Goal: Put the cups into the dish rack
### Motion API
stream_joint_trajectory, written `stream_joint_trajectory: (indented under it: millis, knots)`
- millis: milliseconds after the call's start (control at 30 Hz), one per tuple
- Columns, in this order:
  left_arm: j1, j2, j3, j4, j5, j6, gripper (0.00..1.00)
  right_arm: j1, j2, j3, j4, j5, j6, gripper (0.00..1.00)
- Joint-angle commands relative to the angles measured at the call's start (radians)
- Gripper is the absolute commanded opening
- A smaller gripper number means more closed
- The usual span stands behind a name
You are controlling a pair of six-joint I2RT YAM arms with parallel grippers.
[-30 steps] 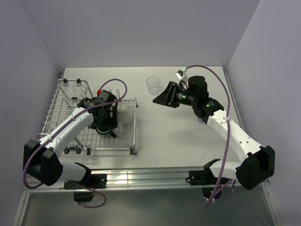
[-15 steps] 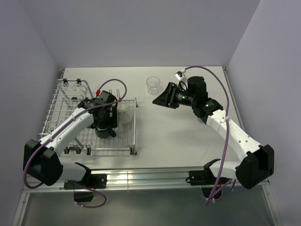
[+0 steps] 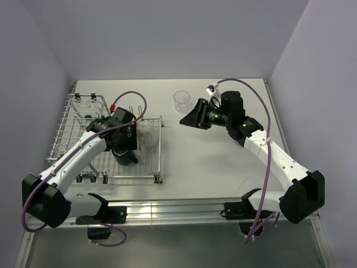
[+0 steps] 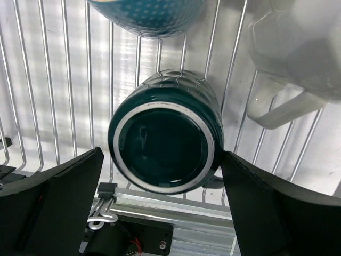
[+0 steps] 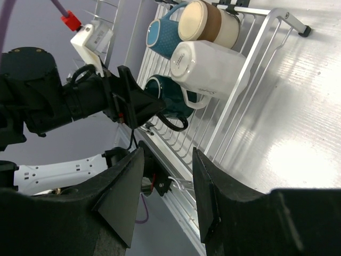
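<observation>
In the top view, the dish rack (image 3: 160, 159) is set on the table (image 3: 223, 162) at the left of the frame. A tumbler (image 3: 182, 101) is stood on the table at the upper middle, right of the rack and apart from it. In the left wrist view, one mug (image 4: 165, 138) is set in the rack at the middle, a second mug (image 4: 303, 42) just beside it at the upper right, and a third mug (image 4: 146, 13) at the top edge.

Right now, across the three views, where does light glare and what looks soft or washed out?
Top view: even light, a bright streak on the metal rail. Left wrist view: glare on the table above the sharp teal mug; white mug washed out. Right wrist view: bright patch on the table; the right gripper is dark and soft.
</observation>
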Motion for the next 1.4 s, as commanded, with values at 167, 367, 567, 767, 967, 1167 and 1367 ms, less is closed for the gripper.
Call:
stream_joint_trajectory:
  millis: [167,367,567,767,967,1167,1367]
  knots:
    - [-0.016,-0.069,0.088,-0.012,-0.029,0.026,0.99,0.025,0.013,0.006,0.035,0.018,-0.005,0.49]
    - [-0.089,-0.063,0.117,0.026,0.041,0.04,0.95,0.031,0.011,0.015,0.016,0.035,-0.012,0.49]
    - [-0.2,-0.019,0.096,0.104,0.115,0.023,0.88,0.03,0.007,0.021,-0.007,0.062,-0.022,0.49]
    - [-0.243,0.012,0.028,0.172,0.17,0.007,0.74,0.03,0.002,0.018,-0.011,0.071,-0.023,0.48]
    - [-0.243,0.053,-0.007,0.239,0.212,0.011,0.66,0.03,-0.002,0.02,-0.016,0.073,-0.026,0.48]
    - [-0.241,0.107,-0.012,0.204,0.161,-0.022,0.59,0.028,-0.009,0.015,-0.027,0.079,-0.035,0.48]
    - [-0.198,0.104,-0.048,0.201,0.149,-0.039,0.5,0.028,-0.009,0.008,-0.022,0.078,-0.04,0.48]
